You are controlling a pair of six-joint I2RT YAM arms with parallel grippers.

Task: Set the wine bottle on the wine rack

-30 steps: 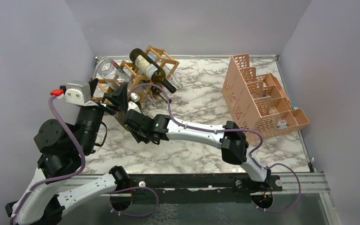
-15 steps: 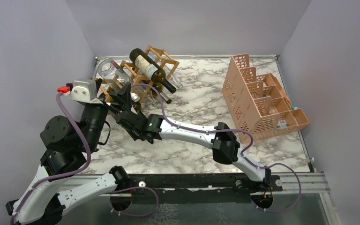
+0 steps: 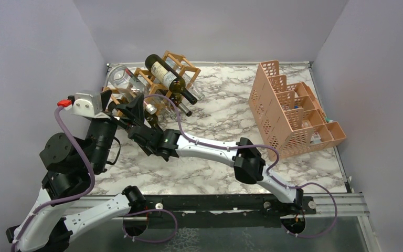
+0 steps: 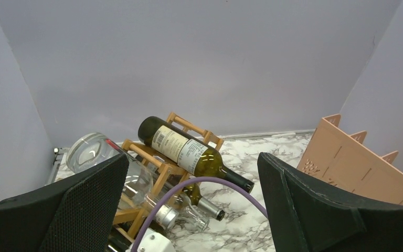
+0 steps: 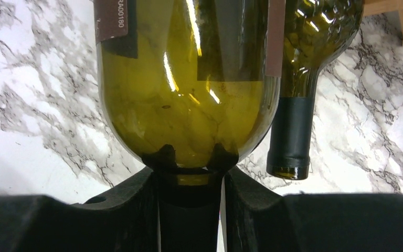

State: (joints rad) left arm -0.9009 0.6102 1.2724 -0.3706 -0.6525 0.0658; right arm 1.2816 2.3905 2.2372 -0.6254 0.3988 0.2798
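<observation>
Over marble tabletop (image 3: 225,105), only the right wrist view shows right fingers (image 5: 131,205) pinching the wine bottle (image 5: 189,105); left fingers (image 4: 315,210) spread.

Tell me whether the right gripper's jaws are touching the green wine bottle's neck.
Touching. The right wrist view shows the jaws of the right gripper closed against the neck of the wine bottle, just below its shoulder.

Black fingers (image 5: 120,210) pinch the green wine bottle (image 5: 189,115) by its neck.
</observation>
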